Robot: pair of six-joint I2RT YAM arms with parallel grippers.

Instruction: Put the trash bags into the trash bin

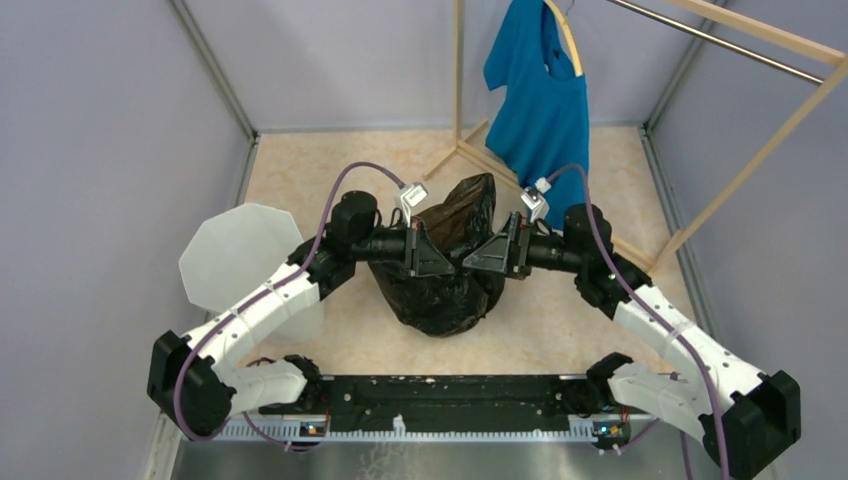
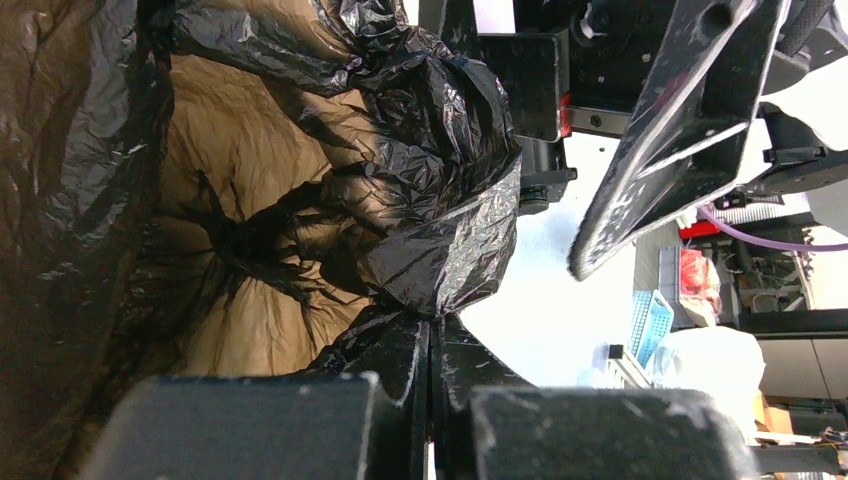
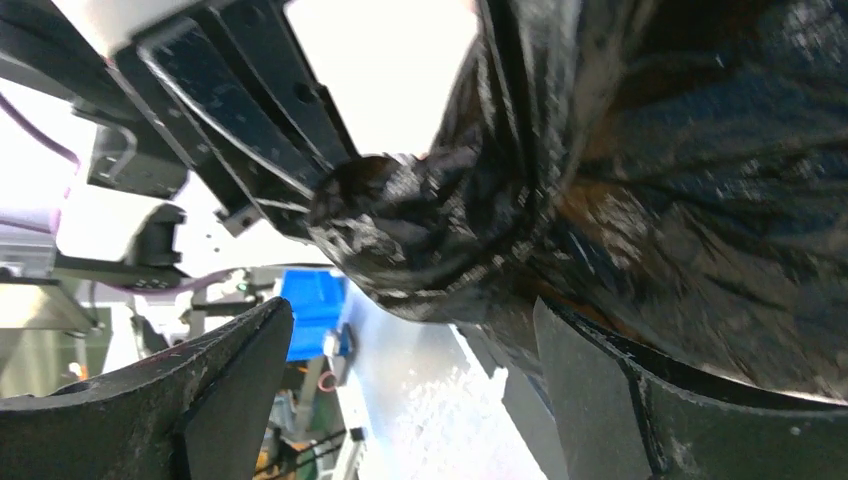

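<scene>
The black crinkled trash bag (image 1: 447,285) hangs between both grippers at the table's middle, its lower part resting on the surface. My left gripper (image 1: 432,256) is shut on a fold of the bag's edge, seen in the left wrist view (image 2: 431,335), where the brownish see-through bag (image 2: 230,200) fills the left side. My right gripper (image 1: 488,254) is open. In the right wrist view (image 3: 412,325) its jaws stand wide apart, with a bunched part of the bag (image 3: 420,230) just above the gap and against the right finger. The white faceted trash bin (image 1: 238,256) stands at the left, partly behind my left arm.
A blue T-shirt (image 1: 541,100) hangs on a wooden rack (image 1: 760,150) at the back right. Grey walls close in the beige table (image 1: 300,170) on three sides. A black rail (image 1: 450,400) runs along the near edge between the arm bases.
</scene>
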